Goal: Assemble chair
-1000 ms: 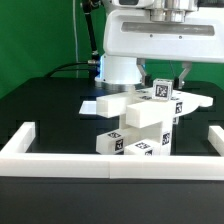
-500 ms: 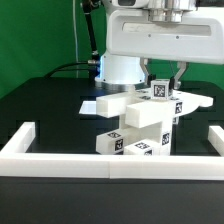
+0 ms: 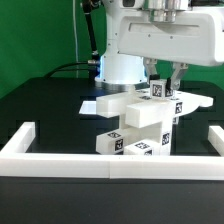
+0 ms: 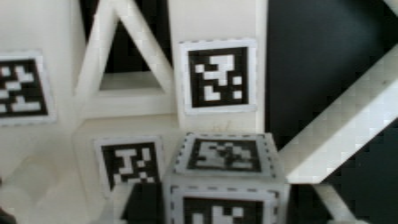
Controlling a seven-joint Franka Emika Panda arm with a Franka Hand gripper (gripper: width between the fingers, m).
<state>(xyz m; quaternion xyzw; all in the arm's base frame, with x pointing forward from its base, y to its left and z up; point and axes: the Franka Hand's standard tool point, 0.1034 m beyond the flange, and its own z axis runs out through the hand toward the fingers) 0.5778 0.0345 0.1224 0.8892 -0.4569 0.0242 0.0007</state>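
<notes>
The chair parts [image 3: 140, 118] are white tagged blocks and slabs, stacked in a pile at the middle of the black table. A small tagged block [image 3: 160, 91] sits at the top of the pile. My gripper [image 3: 166, 78] has its fingers [image 3: 178, 74] around this block, closed on it. The wrist view looks straight down on the same block [image 4: 222, 160] and on white bars with a tag [image 4: 217, 72] beneath it. The fingers show there on both sides of the block.
A white border wall [image 3: 60, 158] runs along the front of the table and up both sides. The arm's white base [image 3: 120, 66] stands behind the pile. A flat white piece [image 3: 95, 104] juts out to the exterior view's left of the pile.
My gripper has closed on the top block, staying at the same height. The block has turned with the gripper, and the pile has stayed in place.
</notes>
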